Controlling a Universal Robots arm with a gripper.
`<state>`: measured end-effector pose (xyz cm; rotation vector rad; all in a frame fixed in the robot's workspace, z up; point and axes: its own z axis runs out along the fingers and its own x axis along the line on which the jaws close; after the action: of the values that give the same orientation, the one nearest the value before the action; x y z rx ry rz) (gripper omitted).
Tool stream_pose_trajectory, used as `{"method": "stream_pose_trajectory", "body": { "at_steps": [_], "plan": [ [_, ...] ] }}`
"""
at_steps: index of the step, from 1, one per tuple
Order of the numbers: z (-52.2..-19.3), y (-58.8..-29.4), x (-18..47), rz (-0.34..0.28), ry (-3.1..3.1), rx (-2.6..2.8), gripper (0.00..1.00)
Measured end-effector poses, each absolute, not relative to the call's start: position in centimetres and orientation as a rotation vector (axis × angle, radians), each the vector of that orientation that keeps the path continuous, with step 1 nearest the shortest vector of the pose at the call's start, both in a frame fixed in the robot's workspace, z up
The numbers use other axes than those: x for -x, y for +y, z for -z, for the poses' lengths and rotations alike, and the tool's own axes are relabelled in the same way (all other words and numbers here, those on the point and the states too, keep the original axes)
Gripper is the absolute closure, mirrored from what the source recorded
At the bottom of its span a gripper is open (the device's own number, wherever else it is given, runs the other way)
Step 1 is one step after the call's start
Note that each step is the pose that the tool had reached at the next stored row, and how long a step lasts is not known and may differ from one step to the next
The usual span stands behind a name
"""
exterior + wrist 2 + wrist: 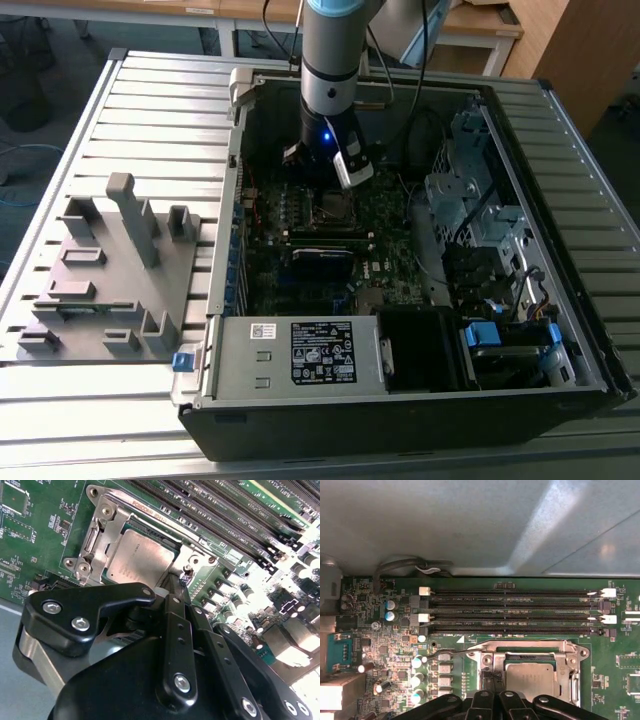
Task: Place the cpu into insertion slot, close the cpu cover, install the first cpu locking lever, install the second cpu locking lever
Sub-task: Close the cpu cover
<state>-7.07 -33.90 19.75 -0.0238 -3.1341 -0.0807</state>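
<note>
My pincer (175, 584) is clenched, its two thin black fingers (486, 680) pressed side by side at one edge of the cover (102, 535). Whether anything is pinched between them I cannot tell. The cpu (142, 557) lies flat in the slot (530, 656), its dull grey top showing through the cover's square cut-out. The cover is down over it, its silvery frame overlapping the chip's edges. A wire lever (450, 652) runs along the cover on the side facing the memory slots (515, 611); whether it is latched I cannot tell.

In the second wrist view my own black linkage (165, 675) blocks the near side of the socket. Four long black memory slots sit just beside it on the green motherboard (30, 530), with a cluster of capacitors (390, 610) near their ends and a grey cable (400, 565) looping by the case wall.

In the exterior view my arm (330, 50) reaches straight down into the open case (240, 90), with a power supply (300, 355) and a drive cage (470, 190) around it. A grey fixture (110, 270) stands on the slatted counter (150, 90), well apart on that view's left.
</note>
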Motion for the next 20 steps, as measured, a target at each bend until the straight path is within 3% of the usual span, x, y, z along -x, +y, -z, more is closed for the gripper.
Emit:
{"method": "stream_pose_trajectory", "body": {
  "at_steps": [20],
  "plan": [
    [-21.2, -33.9, 6.8, 0.082, -3.134, 0.024, 0.90]
  ]
}}
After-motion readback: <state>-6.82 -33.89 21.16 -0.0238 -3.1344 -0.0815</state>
